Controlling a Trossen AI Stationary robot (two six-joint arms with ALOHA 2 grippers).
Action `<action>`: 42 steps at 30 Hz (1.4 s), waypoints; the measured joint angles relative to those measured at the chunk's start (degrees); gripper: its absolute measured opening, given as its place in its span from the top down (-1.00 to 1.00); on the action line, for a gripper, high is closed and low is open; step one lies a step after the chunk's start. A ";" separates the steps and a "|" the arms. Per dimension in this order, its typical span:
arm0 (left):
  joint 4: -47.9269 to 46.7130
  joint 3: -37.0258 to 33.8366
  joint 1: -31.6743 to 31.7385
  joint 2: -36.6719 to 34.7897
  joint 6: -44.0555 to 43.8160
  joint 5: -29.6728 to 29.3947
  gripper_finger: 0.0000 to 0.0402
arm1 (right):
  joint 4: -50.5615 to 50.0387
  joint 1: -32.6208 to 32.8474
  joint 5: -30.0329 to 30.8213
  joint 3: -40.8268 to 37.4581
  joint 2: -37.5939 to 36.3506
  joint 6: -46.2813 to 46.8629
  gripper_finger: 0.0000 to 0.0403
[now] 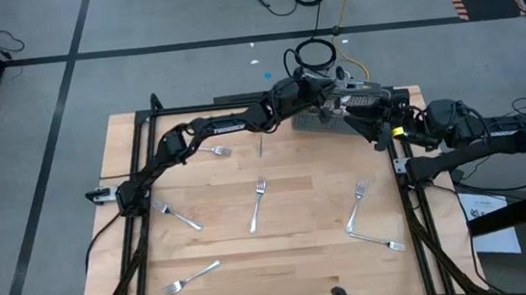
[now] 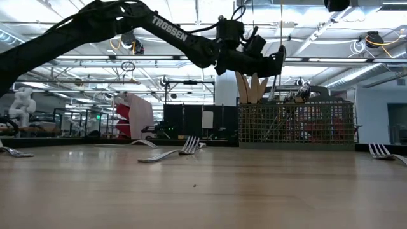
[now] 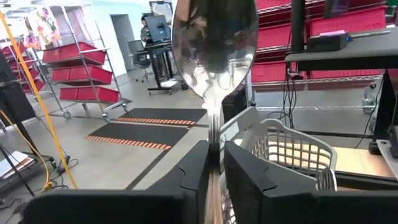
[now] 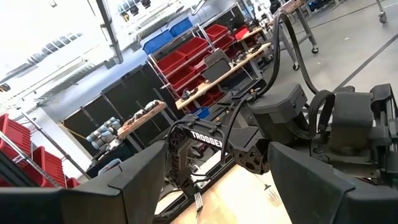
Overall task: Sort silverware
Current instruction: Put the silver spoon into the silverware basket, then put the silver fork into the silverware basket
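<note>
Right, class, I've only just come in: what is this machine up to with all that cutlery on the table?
The left gripper is reaching across to the far right of the table, holding a spoon by its handle above the grey mesh caddy, which already has cutlery standing in it. The right gripper waits open at the table's right edge, beside the caddy. Several forks lie scattered on the wooden table, not yet sorted.

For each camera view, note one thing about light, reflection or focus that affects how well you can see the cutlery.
Left wrist view: the spoon fills the frame, its bowl mirroring the room. Low view: bright ceiling lights leave the left arm's gripper dark above the caddy. High view: even light, forks show clearly on the table.
</note>
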 joint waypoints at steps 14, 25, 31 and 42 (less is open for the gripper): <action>0.24 -0.03 -0.39 -0.59 -0.26 -2.05 0.34 | -0.07 0.03 -0.22 0.00 0.69 0.32 -0.34; -14.55 1.92 -1.64 -11.93 -0.44 -2.75 0.34 | -0.04 1.40 -0.22 0.00 1.93 0.09 -0.34; -39.41 1.92 -2.52 -20.59 -1.12 2.49 0.34 | -0.09 1.40 -0.46 0.00 2.71 -0.33 -0.34; -87.81 1.90 -9.58 -27.49 -21.91 3.39 0.34 | -0.22 1.37 -1.76 0.00 5.49 -3.05 -0.34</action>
